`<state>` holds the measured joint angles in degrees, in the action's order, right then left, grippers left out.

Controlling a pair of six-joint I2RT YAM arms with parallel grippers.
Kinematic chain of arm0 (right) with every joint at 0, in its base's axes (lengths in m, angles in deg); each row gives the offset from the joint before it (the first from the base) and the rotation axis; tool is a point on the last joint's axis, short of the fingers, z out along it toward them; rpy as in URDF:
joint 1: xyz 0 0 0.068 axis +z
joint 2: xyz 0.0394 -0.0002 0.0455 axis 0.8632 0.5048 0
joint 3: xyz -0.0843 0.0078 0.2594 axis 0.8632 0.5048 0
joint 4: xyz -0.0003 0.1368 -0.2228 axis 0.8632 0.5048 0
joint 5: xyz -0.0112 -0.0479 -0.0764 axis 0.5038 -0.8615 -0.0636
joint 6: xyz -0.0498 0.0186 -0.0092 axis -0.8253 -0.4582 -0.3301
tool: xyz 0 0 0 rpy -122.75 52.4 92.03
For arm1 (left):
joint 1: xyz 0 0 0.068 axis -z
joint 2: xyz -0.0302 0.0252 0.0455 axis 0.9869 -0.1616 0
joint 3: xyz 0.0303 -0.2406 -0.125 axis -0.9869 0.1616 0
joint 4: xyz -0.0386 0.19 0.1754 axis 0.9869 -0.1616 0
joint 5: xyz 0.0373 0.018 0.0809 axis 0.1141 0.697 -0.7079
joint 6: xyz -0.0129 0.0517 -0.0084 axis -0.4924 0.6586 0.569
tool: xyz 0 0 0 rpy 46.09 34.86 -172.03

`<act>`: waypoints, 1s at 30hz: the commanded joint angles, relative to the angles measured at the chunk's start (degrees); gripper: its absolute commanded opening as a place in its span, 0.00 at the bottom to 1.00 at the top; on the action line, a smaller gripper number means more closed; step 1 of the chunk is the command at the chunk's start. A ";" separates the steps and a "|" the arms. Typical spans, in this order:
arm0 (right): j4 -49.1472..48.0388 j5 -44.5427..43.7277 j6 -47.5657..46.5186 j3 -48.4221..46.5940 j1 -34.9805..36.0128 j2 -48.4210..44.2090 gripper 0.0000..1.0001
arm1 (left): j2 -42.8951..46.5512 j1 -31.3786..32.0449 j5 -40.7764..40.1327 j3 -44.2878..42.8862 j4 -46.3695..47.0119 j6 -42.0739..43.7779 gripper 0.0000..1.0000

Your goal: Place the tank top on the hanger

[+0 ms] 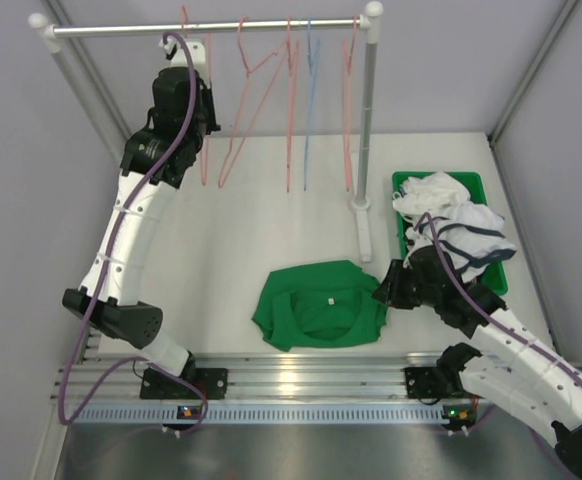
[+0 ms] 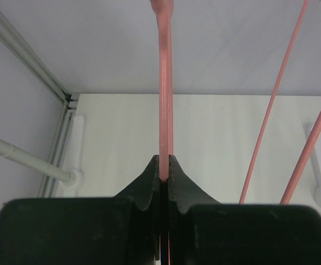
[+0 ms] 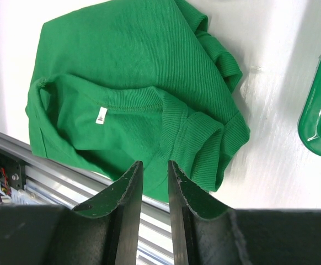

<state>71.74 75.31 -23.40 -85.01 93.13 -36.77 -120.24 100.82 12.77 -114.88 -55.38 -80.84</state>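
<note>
Left claw (image 2: 164, 161) pinches hanger (image 2: 165, 83); tank top (image 3: 122, 72) just beyond right claw (image 3: 152, 165).

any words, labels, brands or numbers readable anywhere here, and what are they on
No text can be read in any view.
White label inside the neck of the tank top: only a faint mark, too small to read.
Nothing else shows any print.

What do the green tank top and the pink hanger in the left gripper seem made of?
Tank top: matte knit cloth, possibly cotton; fine ribbing, ribbed neckband. Hanger: thin rod with smooth pink coat, likely coated wire.
</note>
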 commanded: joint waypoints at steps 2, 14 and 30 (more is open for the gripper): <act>-2.21 0.12 -0.80 -0.07 -0.67 0.15 0.25 | 4.18 -0.17 -1.15 -0.86 6.20 1.39 0.00; -2.82 0.39 -1.15 0.02 -0.67 0.59 0.25 | 9.00 -0.17 -0.09 5.12 6.30 1.48 0.00; -2.03 0.65 -3.44 -2.62 -0.67 1.91 0.27 | 29.39 -0.17 5.44 33.39 0.24 -2.20 0.00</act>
<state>70.65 75.55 -25.43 -84.75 93.13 -34.19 -95.69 100.84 15.39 -87.73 -53.74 -81.08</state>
